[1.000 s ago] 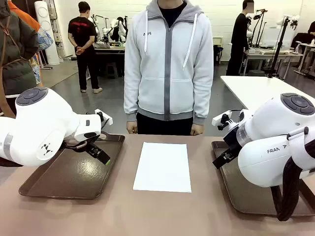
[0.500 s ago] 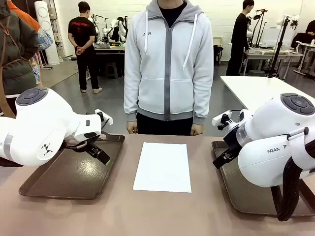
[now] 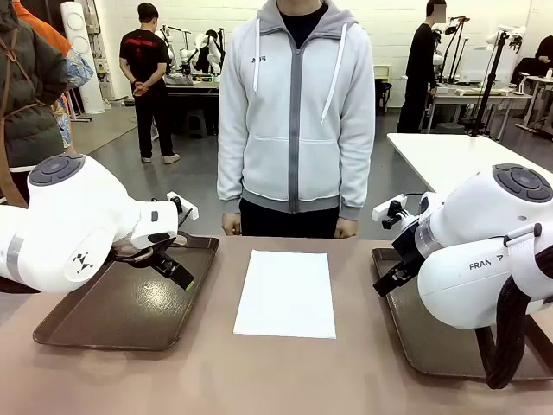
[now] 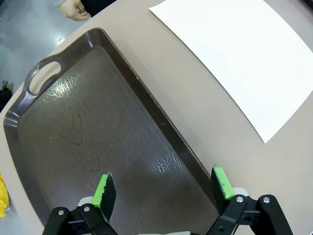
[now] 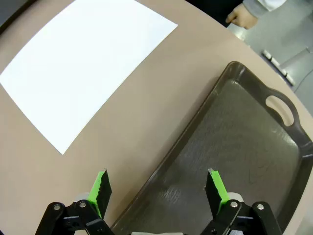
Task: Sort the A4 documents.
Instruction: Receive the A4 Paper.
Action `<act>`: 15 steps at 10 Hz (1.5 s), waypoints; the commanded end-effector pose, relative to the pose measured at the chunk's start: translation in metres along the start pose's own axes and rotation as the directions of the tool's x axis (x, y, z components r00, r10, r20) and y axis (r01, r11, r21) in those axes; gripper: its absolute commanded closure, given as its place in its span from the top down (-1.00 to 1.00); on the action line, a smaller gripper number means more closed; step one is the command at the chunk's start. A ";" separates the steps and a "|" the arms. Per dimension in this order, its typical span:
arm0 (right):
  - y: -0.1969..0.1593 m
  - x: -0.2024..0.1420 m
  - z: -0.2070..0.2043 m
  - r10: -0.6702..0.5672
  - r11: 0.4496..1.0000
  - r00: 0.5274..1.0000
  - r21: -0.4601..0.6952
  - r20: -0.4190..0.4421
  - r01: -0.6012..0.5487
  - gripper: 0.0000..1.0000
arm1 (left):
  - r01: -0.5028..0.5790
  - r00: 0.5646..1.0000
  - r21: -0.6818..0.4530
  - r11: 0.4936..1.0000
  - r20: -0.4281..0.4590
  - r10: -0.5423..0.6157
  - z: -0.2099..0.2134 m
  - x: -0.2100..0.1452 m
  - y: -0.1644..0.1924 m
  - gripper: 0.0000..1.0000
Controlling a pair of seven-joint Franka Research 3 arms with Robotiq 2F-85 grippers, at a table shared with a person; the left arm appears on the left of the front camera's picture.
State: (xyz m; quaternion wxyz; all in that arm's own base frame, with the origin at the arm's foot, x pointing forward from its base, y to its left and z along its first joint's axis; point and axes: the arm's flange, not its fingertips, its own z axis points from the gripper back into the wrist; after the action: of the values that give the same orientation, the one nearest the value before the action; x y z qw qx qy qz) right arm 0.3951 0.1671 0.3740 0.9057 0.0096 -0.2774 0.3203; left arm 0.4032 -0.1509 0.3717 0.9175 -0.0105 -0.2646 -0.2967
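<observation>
Left tool [image 4: 162,182], wide and empty, hung over left tray [image 3: 104,316]; right tool [image 5: 158,183] likewise over right tray [image 3: 432,341]; A4 document [image 3: 286,292] lay between.

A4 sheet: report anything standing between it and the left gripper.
Nothing visible. The left gripper hangs open over the left tray; only the tray's low rim and bare table separate it from the A4 sheet.

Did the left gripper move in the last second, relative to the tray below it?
No. The left gripper hangs at the same spot over the left tray, near its far right corner.
</observation>
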 end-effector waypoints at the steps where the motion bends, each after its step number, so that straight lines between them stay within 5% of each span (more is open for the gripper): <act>1: 0.000 0.000 0.000 -0.001 1.000 1.000 0.000 0.000 0.001 1.00 | -0.002 1.000 0.000 1.000 0.000 0.002 0.000 0.000 0.001 1.00; 15: 0.000 0.000 0.000 -0.001 1.000 1.000 0.000 0.000 0.001 1.00 | -0.002 1.000 0.000 1.000 0.000 0.002 0.000 0.000 0.001 1.00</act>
State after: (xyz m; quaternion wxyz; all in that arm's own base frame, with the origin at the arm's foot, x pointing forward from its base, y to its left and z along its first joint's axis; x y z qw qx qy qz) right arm 0.3951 0.1671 0.3740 0.9057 0.0096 -0.2774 0.3203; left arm 0.4032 -0.1509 0.3717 0.9175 -0.0103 -0.2646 -0.2966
